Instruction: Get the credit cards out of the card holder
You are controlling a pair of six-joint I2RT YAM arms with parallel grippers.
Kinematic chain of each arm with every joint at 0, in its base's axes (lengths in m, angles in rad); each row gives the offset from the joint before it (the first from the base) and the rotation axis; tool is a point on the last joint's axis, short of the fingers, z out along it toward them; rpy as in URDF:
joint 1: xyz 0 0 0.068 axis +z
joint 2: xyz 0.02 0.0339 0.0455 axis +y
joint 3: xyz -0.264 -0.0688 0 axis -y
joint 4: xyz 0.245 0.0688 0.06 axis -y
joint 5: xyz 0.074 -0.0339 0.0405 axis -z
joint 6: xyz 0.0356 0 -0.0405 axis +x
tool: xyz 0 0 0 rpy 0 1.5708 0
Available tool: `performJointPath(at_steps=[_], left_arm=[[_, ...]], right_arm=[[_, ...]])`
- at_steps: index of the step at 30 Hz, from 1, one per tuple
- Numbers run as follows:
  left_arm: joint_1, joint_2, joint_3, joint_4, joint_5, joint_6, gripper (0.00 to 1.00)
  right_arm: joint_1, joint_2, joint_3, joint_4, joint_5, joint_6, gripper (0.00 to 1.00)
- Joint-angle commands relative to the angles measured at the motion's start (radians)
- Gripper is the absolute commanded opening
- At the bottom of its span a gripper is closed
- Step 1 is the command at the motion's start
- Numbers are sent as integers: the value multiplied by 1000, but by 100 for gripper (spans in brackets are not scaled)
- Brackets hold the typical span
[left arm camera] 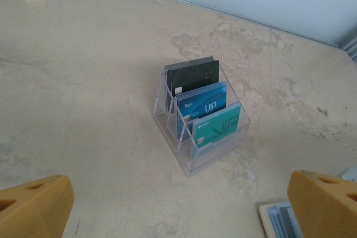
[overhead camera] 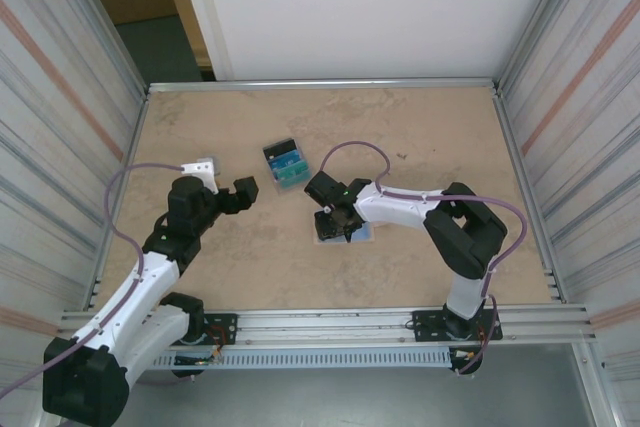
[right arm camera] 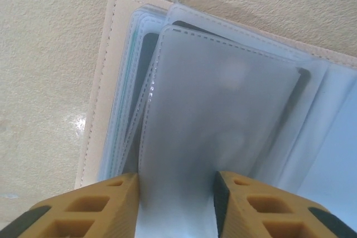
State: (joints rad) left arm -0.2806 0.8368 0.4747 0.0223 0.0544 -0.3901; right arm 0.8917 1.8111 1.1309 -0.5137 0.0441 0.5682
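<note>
**A:** Entry: where does the card holder (right arm camera: 103,82) lie?

**B:** Open and flat on the table (overhead camera: 420,127), directly beneath the right gripper (right arm camera: 175,185), peeking out at its 5 o'clock from above. That arm is plainly the nearer. The left gripper (left arm camera: 181,193) hangs at the holder's 9 o'clock, apart from it.

**A:** Jaws?

**B:** Left spread wide, nothing between them. Right narrow, one finger either side of a clear sleeve (right arm camera: 223,115). I cannot tell whether they pinch it or merely flank it.

**A:** Axis of the sleeve?

**B:** In the wrist view, its long side runs from the fingers out toward 1 o'clock. A dark card (right arm camera: 146,54) shows behind the leaves, toward 11 o'clock, so I judge the job unfinished.

**A:** Surroundings?

**B:** A clear stand (left arm camera: 215,157) at the right gripper's 11 o'clock, near but not touching the holder. It carries three stacks of credit cards (left arm camera: 205,107) upright: black, blue, teal.

**A:** Obstructions?

**B:** None on the table. The loose overlapping leaves are the trouble. The fingers could catch plastic rather than card.
</note>
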Motion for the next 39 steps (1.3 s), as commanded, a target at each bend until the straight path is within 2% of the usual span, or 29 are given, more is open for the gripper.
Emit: performJointPath(at_steps=[1, 10, 31, 36, 39], left_arm=[[1, -14, 33, -11, 18, 10, 99], [-35, -31, 60, -25, 16, 45, 99], [-136, 6, 117, -50, -61, 98, 99], [-183, 36, 136, -69, -92, 134, 99], [-236, 65, 155, -87, -146, 175, 99]], right_arm=[[-22, -8, -43, 8, -39, -1, 35], [-55, -74, -50, 9, -21, -21, 25], [-101, -198, -122, -31, 71, -1, 27], [-134, -234, -158, -30, 82, 15, 28], [-165, -248, -184, -31, 79, 28, 28]])
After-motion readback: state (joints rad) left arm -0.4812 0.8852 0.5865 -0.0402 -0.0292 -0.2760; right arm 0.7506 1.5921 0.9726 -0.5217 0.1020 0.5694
